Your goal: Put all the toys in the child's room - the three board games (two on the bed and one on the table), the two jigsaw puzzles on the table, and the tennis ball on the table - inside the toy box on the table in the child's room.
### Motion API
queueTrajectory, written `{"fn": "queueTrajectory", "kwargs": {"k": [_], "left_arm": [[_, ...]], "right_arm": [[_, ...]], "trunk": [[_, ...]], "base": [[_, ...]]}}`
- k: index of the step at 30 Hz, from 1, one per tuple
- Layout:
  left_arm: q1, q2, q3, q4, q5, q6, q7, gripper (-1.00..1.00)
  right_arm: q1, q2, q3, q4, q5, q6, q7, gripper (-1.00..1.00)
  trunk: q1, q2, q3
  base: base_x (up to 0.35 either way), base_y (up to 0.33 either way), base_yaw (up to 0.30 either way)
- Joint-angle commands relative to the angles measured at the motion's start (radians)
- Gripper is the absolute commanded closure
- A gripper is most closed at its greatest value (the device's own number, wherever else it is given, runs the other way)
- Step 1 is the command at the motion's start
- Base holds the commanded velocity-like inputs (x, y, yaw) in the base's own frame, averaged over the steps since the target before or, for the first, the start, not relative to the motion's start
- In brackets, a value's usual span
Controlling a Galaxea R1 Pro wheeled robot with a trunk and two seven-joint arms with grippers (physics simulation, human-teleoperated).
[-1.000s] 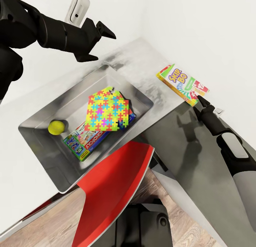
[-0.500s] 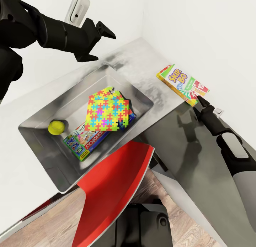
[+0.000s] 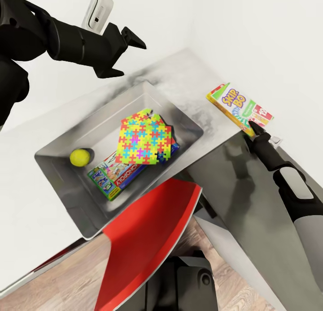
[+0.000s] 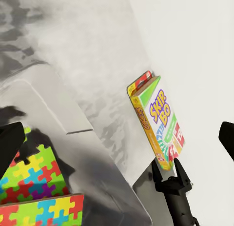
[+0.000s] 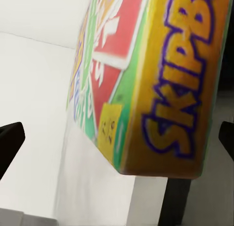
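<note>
The left end effector hangs open and empty above the far side of the toy box, which sits on the pale counter holding the tennis ball, the Monopoly box and the jigsaw puzzles. Further right, the Skip-Bo box lies at the counter's edge. The right end effector is at its near end; it is open and not gripping the box.
</note>
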Motion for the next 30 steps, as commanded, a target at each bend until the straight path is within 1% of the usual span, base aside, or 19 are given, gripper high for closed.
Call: {"fn": "queueTrajectory", "kwargs": {"k": [1,12,30], "left_arm": [[-0.001,0.000,-0.001,0.000,0.004,0.002,0.005,-1.00],[-0.001,0.000,-0.001,0.000,0.004,0.002,0.005,-1.00],[-0.002,0.000,-0.001,-0.001,0.004,0.002,0.005,-1.00]], "right_arm": [[-0.001,-0.001,0.001,0.001,-0.010,0.005,0.001,-1.00],[-0.001,-0.001,0.001,0.001,-0.010,0.005,0.001,-1.00],[-0.001,0.000,0.000,0.001,-0.010,0.005,0.002,-1.00]], "trunk": [[0.001,-0.002,-0.001],[0.001,-0.002,0.000],[0.001,-0.002,0.000]], "base": [[0.000,0.000,0.140],[0.000,0.000,0.060],[0.000,0.000,0.010]]}}
